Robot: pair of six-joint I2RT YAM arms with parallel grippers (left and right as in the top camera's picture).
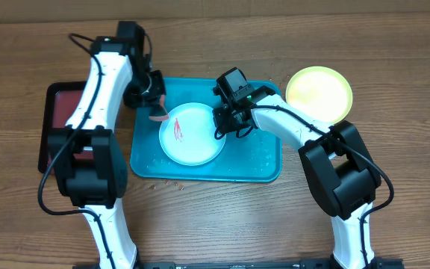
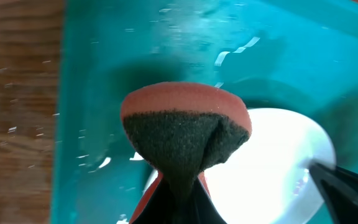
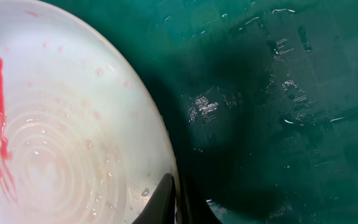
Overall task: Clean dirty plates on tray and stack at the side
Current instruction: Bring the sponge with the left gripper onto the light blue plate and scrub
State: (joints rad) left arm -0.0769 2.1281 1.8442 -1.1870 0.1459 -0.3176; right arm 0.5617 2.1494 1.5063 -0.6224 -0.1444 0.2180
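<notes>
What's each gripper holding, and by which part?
Left gripper pinches the red, dark-faced sponge by one end. Right gripper seems to clamp the white round plastic plate by its rim.

The overhead view is evenly lit and sharp, though the yellow plate [image 1: 319,93] at upper right glares almost white. In the left wrist view the sponge [image 2: 185,137] is in focus, the white plate [image 2: 272,168] at lower right is blown out, and the worktop [image 2: 17,93] at left is soft. The right wrist view is dim: a dark shadow lies mid-frame on the tray [image 3: 328,50], with small glints on wet spots.
</notes>
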